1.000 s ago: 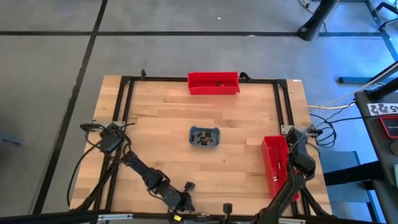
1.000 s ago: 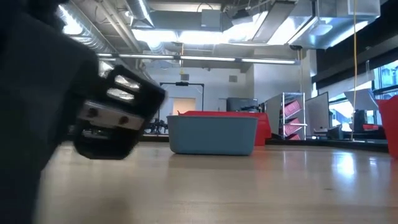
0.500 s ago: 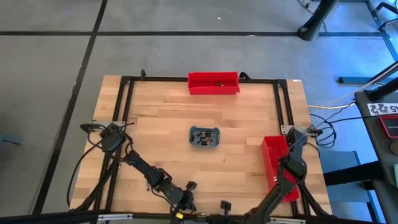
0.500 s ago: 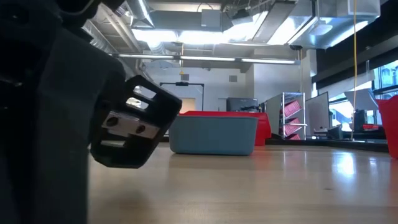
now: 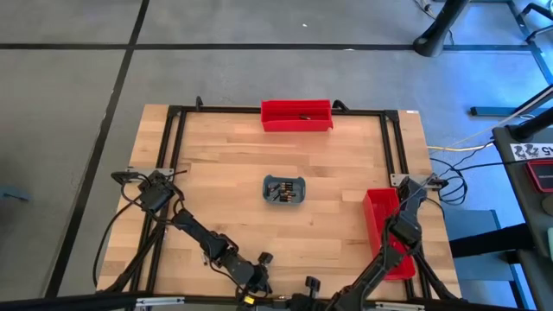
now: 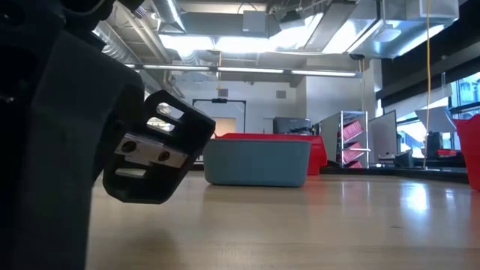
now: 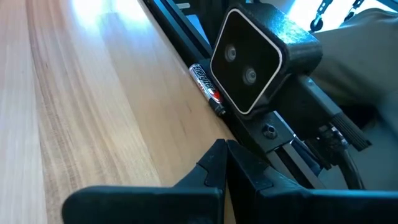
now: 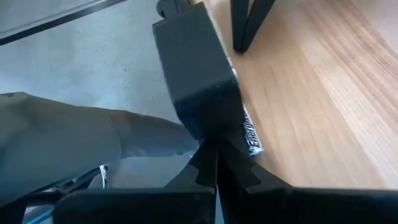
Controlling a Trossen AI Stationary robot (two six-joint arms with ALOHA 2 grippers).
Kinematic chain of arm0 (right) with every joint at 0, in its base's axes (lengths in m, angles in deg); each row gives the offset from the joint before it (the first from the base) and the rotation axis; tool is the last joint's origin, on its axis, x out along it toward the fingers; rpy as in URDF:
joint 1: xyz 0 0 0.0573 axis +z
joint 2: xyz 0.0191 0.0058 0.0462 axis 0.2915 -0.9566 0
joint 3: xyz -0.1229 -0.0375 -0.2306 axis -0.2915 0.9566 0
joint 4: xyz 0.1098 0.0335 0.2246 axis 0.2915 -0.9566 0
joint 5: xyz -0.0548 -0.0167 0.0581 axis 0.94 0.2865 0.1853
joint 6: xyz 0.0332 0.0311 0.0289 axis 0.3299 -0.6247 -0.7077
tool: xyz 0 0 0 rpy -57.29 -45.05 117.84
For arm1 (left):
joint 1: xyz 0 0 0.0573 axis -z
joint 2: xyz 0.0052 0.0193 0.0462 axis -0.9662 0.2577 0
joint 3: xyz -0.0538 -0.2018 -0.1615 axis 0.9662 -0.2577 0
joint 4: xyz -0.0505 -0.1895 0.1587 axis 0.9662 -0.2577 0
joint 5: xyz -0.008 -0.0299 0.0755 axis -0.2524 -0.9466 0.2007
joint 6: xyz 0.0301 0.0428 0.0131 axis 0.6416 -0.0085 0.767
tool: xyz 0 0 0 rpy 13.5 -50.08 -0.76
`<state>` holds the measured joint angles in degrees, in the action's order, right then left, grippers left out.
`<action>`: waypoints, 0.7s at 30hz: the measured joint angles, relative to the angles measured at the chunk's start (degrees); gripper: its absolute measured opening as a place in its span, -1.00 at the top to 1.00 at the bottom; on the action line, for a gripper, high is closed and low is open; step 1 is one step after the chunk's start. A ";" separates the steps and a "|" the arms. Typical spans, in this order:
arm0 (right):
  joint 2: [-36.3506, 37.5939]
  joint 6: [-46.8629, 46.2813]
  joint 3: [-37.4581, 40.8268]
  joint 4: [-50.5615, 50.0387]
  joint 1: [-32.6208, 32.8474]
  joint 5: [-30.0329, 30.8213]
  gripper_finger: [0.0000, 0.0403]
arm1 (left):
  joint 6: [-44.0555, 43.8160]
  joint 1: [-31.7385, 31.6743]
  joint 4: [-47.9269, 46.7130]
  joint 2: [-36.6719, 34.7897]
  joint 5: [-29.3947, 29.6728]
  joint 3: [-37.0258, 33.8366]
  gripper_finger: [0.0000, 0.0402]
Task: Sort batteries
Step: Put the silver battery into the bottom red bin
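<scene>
Evidently nothing is being carried: both arms are folded at the table's (image 5: pixel 225 181) near edge, well short of the grey-blue tray (image 5: pixel 284 190) at its middle. Nearest, the left tool (image 7: pixel 225 163) has its fingers pressed together on nothing, low by the black frame rail (image 7: pixel 186 34), where a stray battery (image 7: pixel 206 89) lies against the rail beside the low camera's housing (image 7: pixel 251 59). The right tool (image 8: pixel 217 163), likewise pinched shut and empty, points at that same near edge. Beyond them the batteries (image 5: pixel 282 191) lie heaped in the tray. To the tray's right stands one red bin (image 5: pixel 378 226); past the tray, at the far edge, the other red bin (image 5: pixel 296 115). I judge this an approach to the stray battery, the right arm still moving. Next, one arm must deal with that stray cell by the rail.
</scene>
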<state>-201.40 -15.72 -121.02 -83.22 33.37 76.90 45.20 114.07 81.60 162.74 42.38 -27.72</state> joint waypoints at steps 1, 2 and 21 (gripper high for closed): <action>0.00 -0.45 0.00 -0.49 -0.20 -0.03 1.00 | 0.00 0.00 -0.09 -0.02 0.03 0.00 0.99; 0.00 -0.69 0.00 -0.92 -0.31 -0.06 1.00 | 0.00 0.00 -0.14 -0.03 0.09 0.00 0.99; 0.98 -15.41 0.48 -20.06 -2.21 8.52 1.00 | 3.87 0.37 -12.84 -7.32 3.27 -0.08 0.99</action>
<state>-200.42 -31.14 -120.54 -103.28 31.17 85.42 49.06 114.44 68.75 155.42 45.65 -27.79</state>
